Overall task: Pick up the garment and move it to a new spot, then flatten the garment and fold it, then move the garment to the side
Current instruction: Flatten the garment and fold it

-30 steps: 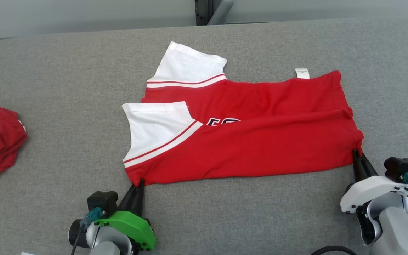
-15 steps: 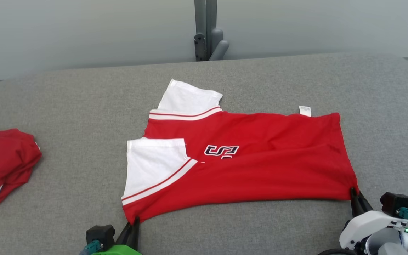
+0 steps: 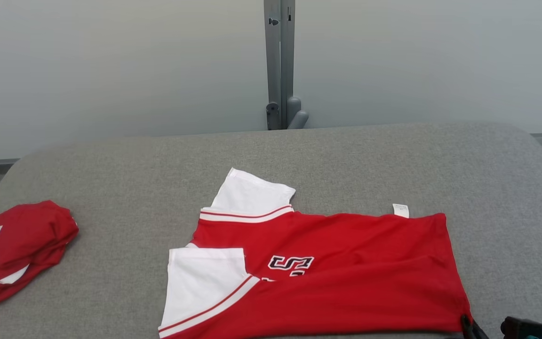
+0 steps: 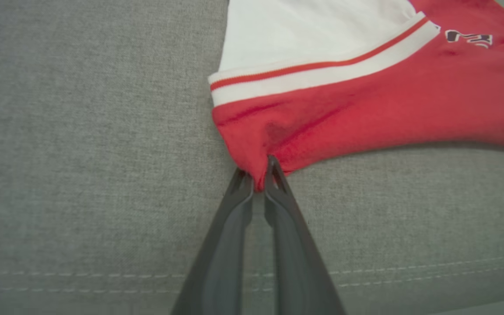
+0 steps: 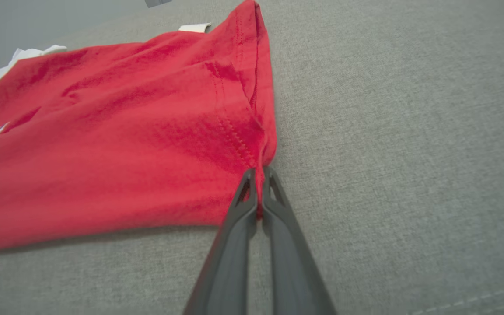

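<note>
The left claw [image 4: 256,173] is seen pressed together on a pinch of the red shirt [image 3: 337,282], at the corner just below a white sleeve [image 4: 313,30] with a red-striped band. The right claw [image 5: 259,175] is likewise clamped on the shirt, at the hemmed corner of its other end; its dark tips are also caught at the bottom edge of the head view. Between the two claws the shirt is spread on the grey cloth-covered desk [image 3: 111,169], lying mostly flat with shallow creases. Dark-and-white lettering [image 3: 290,265] is shown beyond the left claw, and a small white label [image 3: 400,210] pokes out at the far edge, beyond the right claw. A second white sleeve [image 3: 252,195] lies at the far side. Well off to the outer side of the left claw, a bundled red garment [image 3: 17,252] rests on the desk. A stitched seam [image 4: 59,276] runs across the desk cover beneath the left claw. Behind the desk a plain pale wall [image 3: 111,70] is seen, split by a grey metal post [image 3: 279,61].
</note>
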Controlling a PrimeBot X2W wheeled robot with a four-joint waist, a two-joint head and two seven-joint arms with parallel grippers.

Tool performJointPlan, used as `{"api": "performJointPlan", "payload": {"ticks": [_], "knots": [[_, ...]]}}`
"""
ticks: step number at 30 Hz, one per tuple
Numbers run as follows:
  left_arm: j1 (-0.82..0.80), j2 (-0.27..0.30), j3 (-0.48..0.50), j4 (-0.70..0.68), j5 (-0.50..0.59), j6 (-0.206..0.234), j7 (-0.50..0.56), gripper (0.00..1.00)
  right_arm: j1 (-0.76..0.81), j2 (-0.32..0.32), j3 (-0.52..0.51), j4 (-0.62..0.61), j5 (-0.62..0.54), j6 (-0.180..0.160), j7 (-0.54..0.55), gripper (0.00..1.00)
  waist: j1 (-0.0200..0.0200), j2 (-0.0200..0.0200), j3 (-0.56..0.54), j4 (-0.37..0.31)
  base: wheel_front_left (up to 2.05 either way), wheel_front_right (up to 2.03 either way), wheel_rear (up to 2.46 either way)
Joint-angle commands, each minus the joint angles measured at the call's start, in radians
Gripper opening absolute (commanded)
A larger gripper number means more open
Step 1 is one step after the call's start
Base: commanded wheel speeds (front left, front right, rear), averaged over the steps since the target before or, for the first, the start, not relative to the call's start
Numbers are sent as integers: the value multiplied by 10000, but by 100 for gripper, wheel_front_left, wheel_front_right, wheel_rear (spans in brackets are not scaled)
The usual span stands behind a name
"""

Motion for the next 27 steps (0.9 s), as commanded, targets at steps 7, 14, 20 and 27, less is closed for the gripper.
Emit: {"api": "performJointPlan", "payload": {"ticks": [7, 14, 20, 27], "knots": [[382, 67, -74, -386, 184, 66, 20, 49, 446, -207, 15, -176, 257, -18, -1, 69, 0, -1, -17, 163, 0, 0, 0], [187, 82, 720, -2413, 764, 446, 14, 100, -63, -346, -485, -981, 83, -17, -1, 100, 0, -1, 507, 204, 0, 0, 0], [-623, 135, 868, -2995, 1315, 108, 14, 100, -1066, -365, -784, -1294, -218, -17, -1, 100, 0, -1, 1145, 151, 0, 0, 0], [-2273, 105, 406, -2413, 1591, -140, 14, 100, -2663, -499, -286, -422, -535, -17, 0, 100, 0, -1, 1889, 46, 0, 0, 0]]}}
